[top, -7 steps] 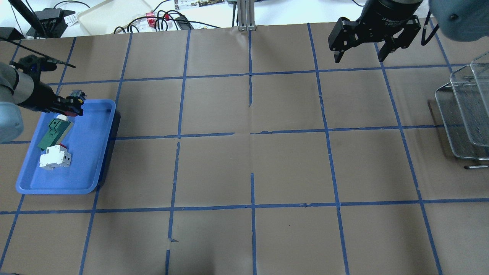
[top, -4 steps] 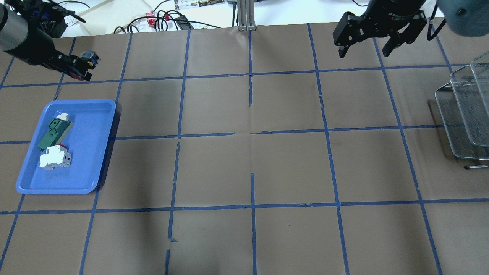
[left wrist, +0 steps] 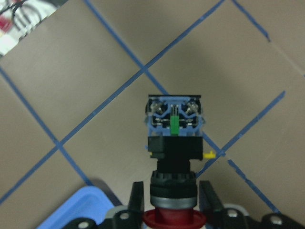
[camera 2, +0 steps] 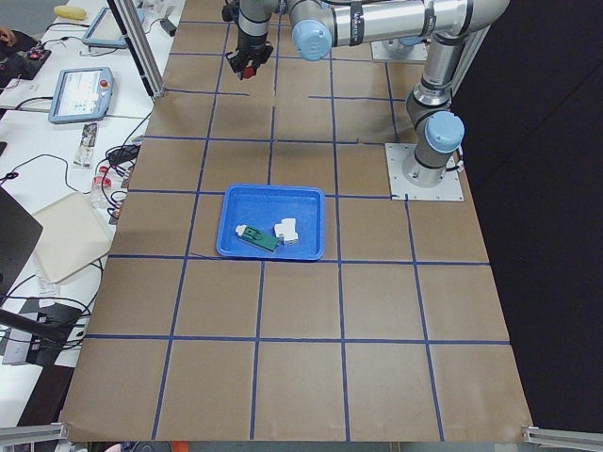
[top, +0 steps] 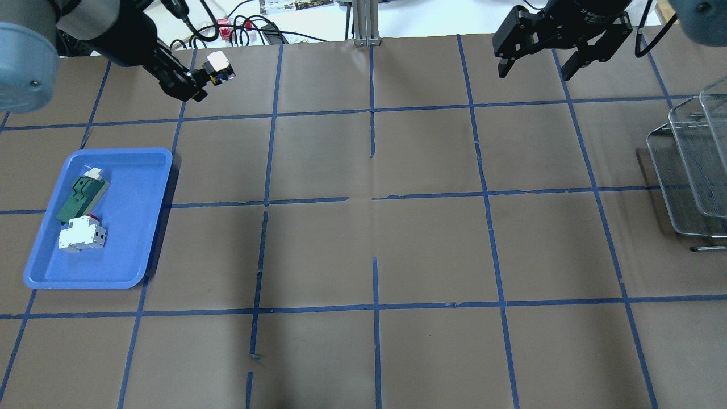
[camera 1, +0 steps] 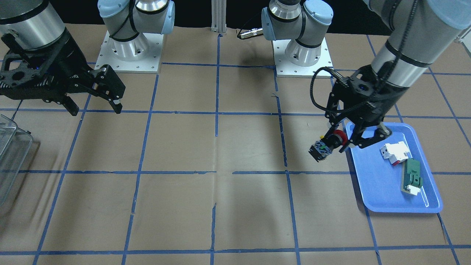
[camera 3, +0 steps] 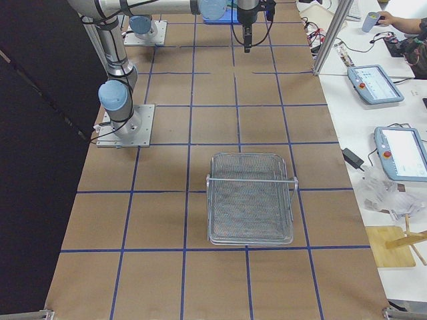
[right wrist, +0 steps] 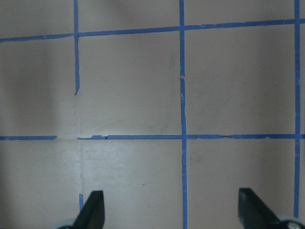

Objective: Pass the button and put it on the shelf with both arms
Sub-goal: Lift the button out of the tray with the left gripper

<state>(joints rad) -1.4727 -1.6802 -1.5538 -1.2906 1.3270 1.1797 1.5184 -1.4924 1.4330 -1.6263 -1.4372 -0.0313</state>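
Tabletop (camera 1: 235,206), taped brown paper: button (camera 1: 325,145), likely light, rigid, was clamped at its collar by left pincer (camera 1: 337,140); right pincer (camera 1: 96,109) gaped empty.

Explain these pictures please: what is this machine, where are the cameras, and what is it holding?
Two silver-grey robot arms work at a table covered in brown paper with blue tape lines. Four fixed cameras look from overhead, the front and both ends; one more rides on each wrist. The left claw is shut on a small push-button with a red cap, held above the table. The right claw is open and empty. A blue plastic tray holds a white block and a green-and-white block. A wire-mesh rack stands at the other end.
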